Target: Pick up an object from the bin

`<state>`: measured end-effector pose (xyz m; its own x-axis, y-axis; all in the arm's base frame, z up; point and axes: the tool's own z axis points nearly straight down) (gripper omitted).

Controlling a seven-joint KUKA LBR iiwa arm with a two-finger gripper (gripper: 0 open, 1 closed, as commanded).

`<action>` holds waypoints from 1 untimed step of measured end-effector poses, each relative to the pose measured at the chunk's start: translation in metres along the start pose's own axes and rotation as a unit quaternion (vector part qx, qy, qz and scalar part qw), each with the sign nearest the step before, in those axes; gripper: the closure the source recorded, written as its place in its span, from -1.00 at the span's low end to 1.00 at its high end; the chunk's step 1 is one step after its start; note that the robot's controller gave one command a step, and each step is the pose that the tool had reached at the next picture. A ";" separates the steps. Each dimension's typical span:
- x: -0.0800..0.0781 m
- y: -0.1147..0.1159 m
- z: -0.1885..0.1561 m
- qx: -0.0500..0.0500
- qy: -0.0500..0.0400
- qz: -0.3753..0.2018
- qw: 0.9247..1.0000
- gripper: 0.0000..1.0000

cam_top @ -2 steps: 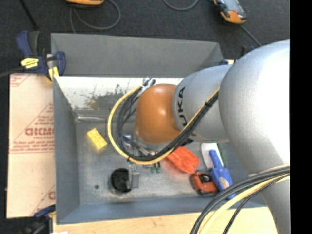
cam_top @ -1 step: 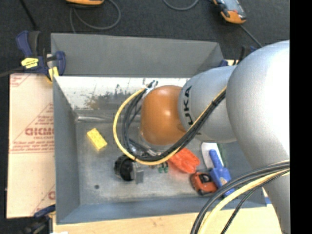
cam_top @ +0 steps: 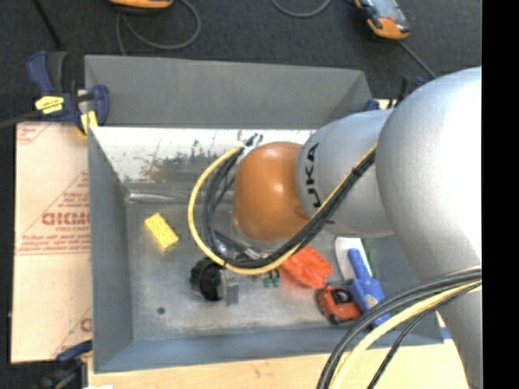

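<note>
The silver arm link (cam_top: 430,177) lies nearest the camera and enters from the view's right. Its orange wrist cover (cam_top: 263,189) sits above the middle of the bin (cam_top: 109,241). Below the cover, the gripper (cam_top: 212,280) shows as a dark, rounded mass low over the bin floor. Whether it is released or clenched cannot be told, and no thing is seen held in it. The nearest free candidate is the yellow block (cam_top: 160,232), which lies apart from the gripper, toward the view's left and slightly farther up the floor. Its long axis runs diagonally from upper left to lower right. On the opposite side, near the gripper, lies an orange-red item (cam_top: 306,267), with a small green piece (cam_top: 272,280) between them. Further to the view's right are a blue-handled tool (cam_top: 365,278), an orange-and-black item (cam_top: 339,302) and a white item (cam_top: 350,245). Count: one of each, six things in all.
</note>
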<state>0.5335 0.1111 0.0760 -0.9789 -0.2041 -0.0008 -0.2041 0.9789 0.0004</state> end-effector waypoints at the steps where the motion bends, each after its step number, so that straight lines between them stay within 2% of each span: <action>1: 0.039 0.041 -0.170 0.000 -0.004 -0.015 1.000 1.00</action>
